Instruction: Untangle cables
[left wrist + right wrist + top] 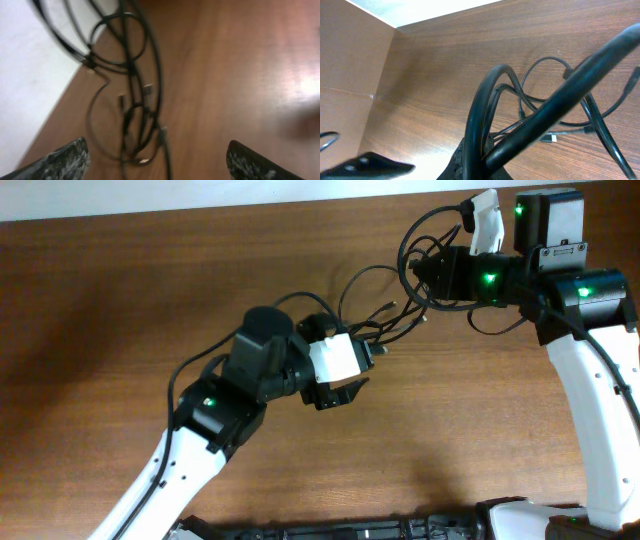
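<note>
The cables [372, 298] are thin black cords in a loose tangle hanging from my right gripper above the wooden table, between my two arms. In the overhead view my left gripper [366, 372] stands open just below and left of the tangle. The left wrist view shows the loops and small plug ends [134, 117] ahead of and between its wide-spread fingers [60, 159], nothing held. My right gripper [424, 280] is shut on the cables at the tangle's right end. In the right wrist view black cords [484, 115] rise from the closed fingertips [470, 160], and more loops [555, 125] hang in the air beyond.
The table's far edge and a white surface [200, 195] run close behind the tangle; that white surface [30, 75] also fills the left of the left wrist view. The right arm's own thicker black wires [430, 225] loop above its gripper.
</note>
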Controlling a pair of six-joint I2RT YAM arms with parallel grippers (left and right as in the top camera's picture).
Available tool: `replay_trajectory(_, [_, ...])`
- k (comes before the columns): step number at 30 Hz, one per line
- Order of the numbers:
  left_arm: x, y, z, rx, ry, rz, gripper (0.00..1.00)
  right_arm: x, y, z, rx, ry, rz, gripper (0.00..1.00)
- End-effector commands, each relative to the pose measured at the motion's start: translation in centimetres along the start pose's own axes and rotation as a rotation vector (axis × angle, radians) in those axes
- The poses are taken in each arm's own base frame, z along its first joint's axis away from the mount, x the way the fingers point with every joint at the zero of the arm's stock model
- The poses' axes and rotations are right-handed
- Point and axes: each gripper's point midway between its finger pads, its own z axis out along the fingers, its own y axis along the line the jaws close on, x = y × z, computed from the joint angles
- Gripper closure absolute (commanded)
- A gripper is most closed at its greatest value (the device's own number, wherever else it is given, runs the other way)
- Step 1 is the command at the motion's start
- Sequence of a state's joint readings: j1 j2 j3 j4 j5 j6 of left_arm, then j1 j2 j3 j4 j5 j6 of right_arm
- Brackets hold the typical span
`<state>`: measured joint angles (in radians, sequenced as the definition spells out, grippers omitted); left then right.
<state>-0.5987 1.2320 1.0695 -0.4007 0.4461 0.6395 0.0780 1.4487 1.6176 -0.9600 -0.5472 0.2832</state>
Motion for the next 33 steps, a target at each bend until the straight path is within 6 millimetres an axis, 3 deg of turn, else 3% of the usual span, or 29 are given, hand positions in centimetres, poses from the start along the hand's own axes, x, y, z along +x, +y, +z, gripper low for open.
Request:
replay_trajectory(1, [-0.5, -1.1, 0.8, 0.094, -0.046, -0.014, 0.09, -0.6, 0.6, -0.4, -0.03, -0.019, -0.023, 0.96])
replay_trajectory(4, [0.1, -1.3, 1.4, 0.112, -0.03, -0.026, 0.04, -0.6, 0.6, -0.4, -0.03, -0.019, -0.024, 0.96])
replay_trajectory(5, [0.2, -1.4, 1.5, 0.119, -0.027, -0.03, 0.05, -0.6, 0.6, -0.4, -0.03, -0.019, -0.024, 0.96])
replay_trajectory(8, [1.1, -2.1, 2.1, 0.159, -0.002, -0.053, 0.23, -0.6, 0.6, -0.4, -0.03, -0.02, -0.024, 0.96])
replay_trajectory(13, [3.1, -3.5, 2.7, 0.222, 0.067, -0.107, 0.24, -0.7, 0.6, -0.4, -0.031, -0.022, -0.026, 0.96])
replay_trajectory(26, [3.8, -4.7, 5.2, 0.339, 0.028, -0.147, 0.26, -0.7, 0.6, -0.4, -0.031, -0.021, -0.025, 0.96])
replay_trajectory(33, [3.3, -4.0, 6.9, 0.33, -0.028, -0.114, 0.28, -0.7, 0.6, -0.4, -0.031, -0.021, -0.025, 0.96])
